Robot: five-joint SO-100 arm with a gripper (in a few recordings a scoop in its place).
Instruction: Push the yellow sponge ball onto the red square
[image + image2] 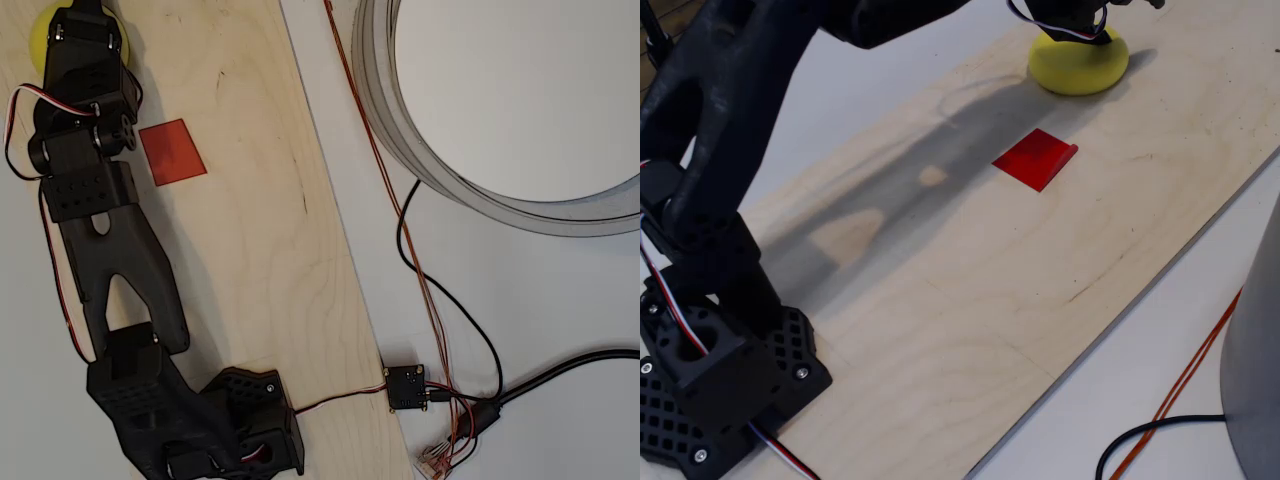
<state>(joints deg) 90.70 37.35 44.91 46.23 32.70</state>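
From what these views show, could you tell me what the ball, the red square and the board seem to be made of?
Ball: probably foam, matte yellow with no shine.
Red square: looks like a thin sheet, perhaps plastic or card; its near edge shows slight thickness.
Board: pale wood, likely plywood, with visible grain lines.

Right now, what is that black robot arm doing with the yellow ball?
The black arm is stretched across the wooden board with its gripper end right over the yellow sponge ball, near the board's far end. Whether the gripper is open or shut cannot be told. The ball is not on the red square yet; the square lies bare on the board, a little apart from the ball, so the pushing is yet to be done.
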